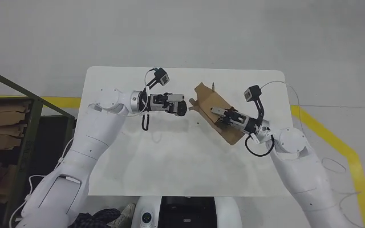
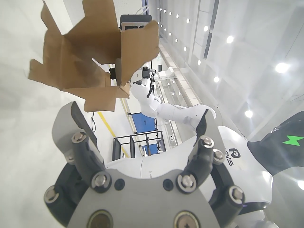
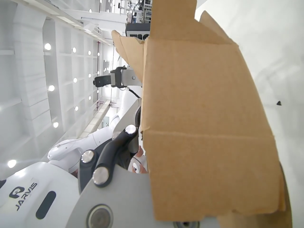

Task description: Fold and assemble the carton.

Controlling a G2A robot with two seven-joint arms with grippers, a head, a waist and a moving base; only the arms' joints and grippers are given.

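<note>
Right arm is holding the half-folded carton while the left is waiting open beside it

The right gripper [image 1: 219, 113] is clamping one wall of the carton [image 1: 204, 94], its jaws closed on the cardboard, and is keeping it tilted over the far right part of the table [image 1: 142, 159]; whether a corner is touching the top I cannot tell. The left gripper [image 1: 181, 107] is hanging just beside the carton's open end, jaws spread wide and gripping nothing. The body is looking squared up, but the flaps [image 2: 99, 100] are splaying outward, so I would say the job is sitting at flap folding. The next move is calling for the left gripper to press a loose flap inward while the right is bracing the carton against the push
</note>
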